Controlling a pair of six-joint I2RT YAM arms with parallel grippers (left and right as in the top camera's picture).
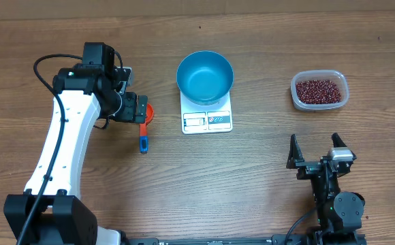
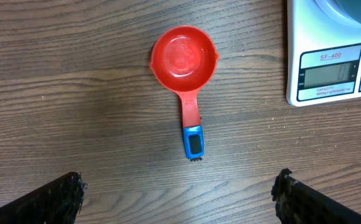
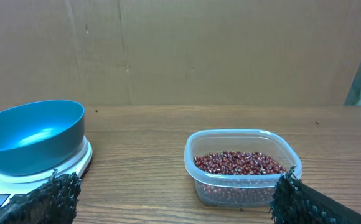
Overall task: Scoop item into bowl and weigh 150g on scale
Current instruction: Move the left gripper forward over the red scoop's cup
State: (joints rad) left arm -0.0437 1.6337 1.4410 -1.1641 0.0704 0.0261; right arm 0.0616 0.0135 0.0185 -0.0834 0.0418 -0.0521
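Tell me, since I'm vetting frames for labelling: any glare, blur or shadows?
Overhead: even light, the left arm hiding part of the scoop. Left wrist: soft sheen inside the scoop, scale display hard to read. Right wrist: highlight on the bowl, beans crisp.

Left arm (image 1: 61, 143): white shell, black joints, black cable. Right arm (image 1: 334, 197): black. Fingers (image 2: 53, 200): black, textured.

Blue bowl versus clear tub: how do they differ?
The blue bowl is round and opaque; the clear tub is rounded-rectangular and see-through. The bowl is empty; the tub holds the beans. The bowl sits on the scale; the tub on the table. Both stand upright, lidless.
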